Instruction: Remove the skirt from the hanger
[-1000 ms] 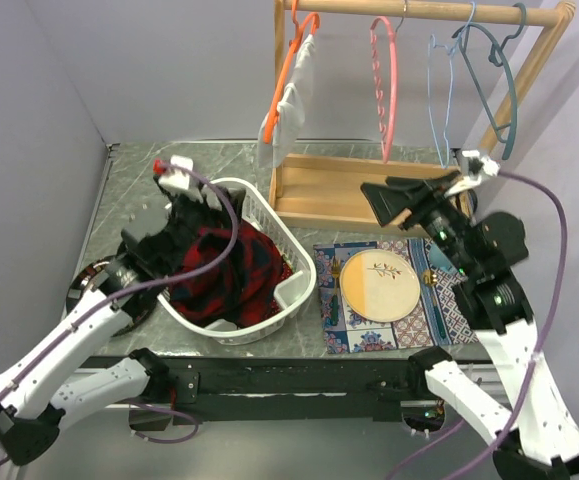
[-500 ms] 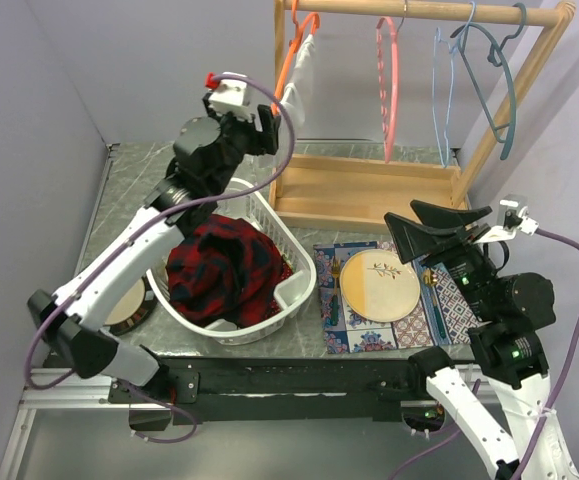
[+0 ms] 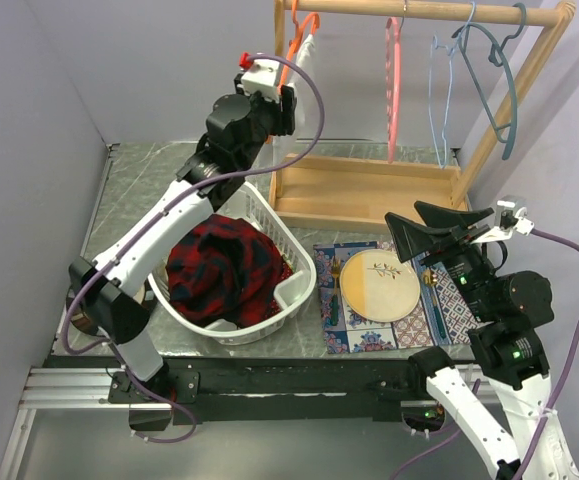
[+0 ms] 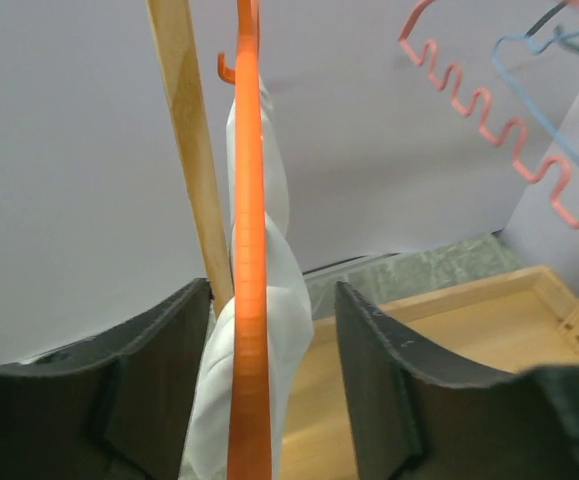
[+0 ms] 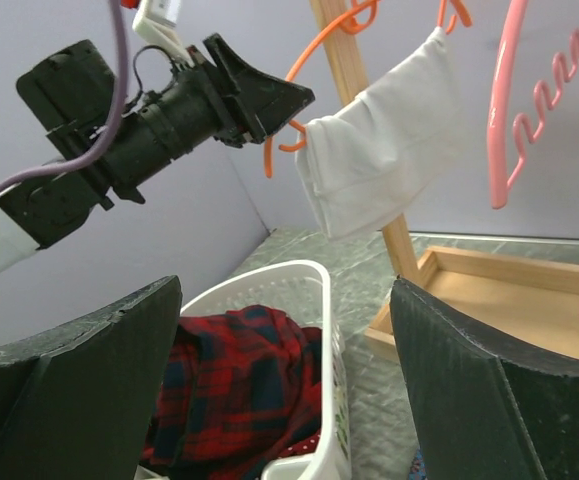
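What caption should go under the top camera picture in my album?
Plaid skirt heaped in the white basket, pink hanger bare, open left gripper straddling the orange hanger.

You have plain pale lilac walls (image 3: 149,60) on the left, far and right sides, evenly lit, with only soft shadows. Your table (image 3: 134,195) has a grey-green marbled top. On its far right part stands a wooden rack (image 3: 369,190) with a tray-like base, slanted posts and a round top rail. Grey floor (image 3: 299,455) shows beyond the near edge.
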{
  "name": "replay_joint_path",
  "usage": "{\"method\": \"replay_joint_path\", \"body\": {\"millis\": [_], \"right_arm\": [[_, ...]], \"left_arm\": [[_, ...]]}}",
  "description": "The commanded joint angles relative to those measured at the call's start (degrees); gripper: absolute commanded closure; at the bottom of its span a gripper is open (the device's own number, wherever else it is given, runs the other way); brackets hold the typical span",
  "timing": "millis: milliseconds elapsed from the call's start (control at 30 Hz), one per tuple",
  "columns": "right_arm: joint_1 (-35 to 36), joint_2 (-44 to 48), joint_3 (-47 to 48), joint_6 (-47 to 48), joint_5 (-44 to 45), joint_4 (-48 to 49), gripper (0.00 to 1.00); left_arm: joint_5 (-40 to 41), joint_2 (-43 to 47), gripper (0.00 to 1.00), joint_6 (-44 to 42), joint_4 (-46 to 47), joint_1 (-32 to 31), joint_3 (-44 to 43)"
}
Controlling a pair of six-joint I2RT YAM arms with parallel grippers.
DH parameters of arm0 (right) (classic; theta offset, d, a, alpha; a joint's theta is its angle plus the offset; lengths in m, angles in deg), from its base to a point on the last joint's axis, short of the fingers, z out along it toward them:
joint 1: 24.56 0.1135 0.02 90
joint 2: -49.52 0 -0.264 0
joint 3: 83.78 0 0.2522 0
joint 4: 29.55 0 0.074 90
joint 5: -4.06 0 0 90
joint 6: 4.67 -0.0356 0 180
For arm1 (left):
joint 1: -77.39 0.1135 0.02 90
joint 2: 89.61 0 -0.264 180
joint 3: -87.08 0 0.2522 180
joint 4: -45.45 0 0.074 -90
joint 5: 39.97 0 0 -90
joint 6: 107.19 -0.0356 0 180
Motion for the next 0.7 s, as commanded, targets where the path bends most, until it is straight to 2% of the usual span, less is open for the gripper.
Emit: {"method": "replay_joint_path", "body": {"millis": [0,100,133,200,233,300,667], "right_arm": [[0.5,0.5,2.5,2.1,2.7,0.0,0.08],[0.7,0.4,2.6,2.1,2.2,0.3,0.08],[0.6,0.4,2.6,2.0,2.0,0.3,0.08],[0.7,0.5,2.6,1.9,1.9,0.3,0.08],[0.7,0.5,2.6,2.0,2.0,0.1,0.07],[0.6,0.6,2.8,2.1,2.2,-0.3,0.07],[0.6,0.8,2.6,2.1,2.1,-0.2,0.07]], "left_arm": [[2.5,-2.2,0.47,-4.3,0.9,-1.3,-3.7],[3.2,-2.3,0.64,-5.7,1.3,-2.3,-3.6],[3.3,-2.2,0.73,-6.3,1.7,-2.4,-3.7],[3.7,-2.2,0.81,-6.6,1.7,-3.0,-4.3],[3.8,-2.2,0.89,-6.7,1.6,-3.1,-4.7],[3.9,-2.1,0.99,-6.8,1.9,-3.6,-5.6],[4.8,-2.1,0.99,-9.2,5.2,-7.4,-8.4]]}}
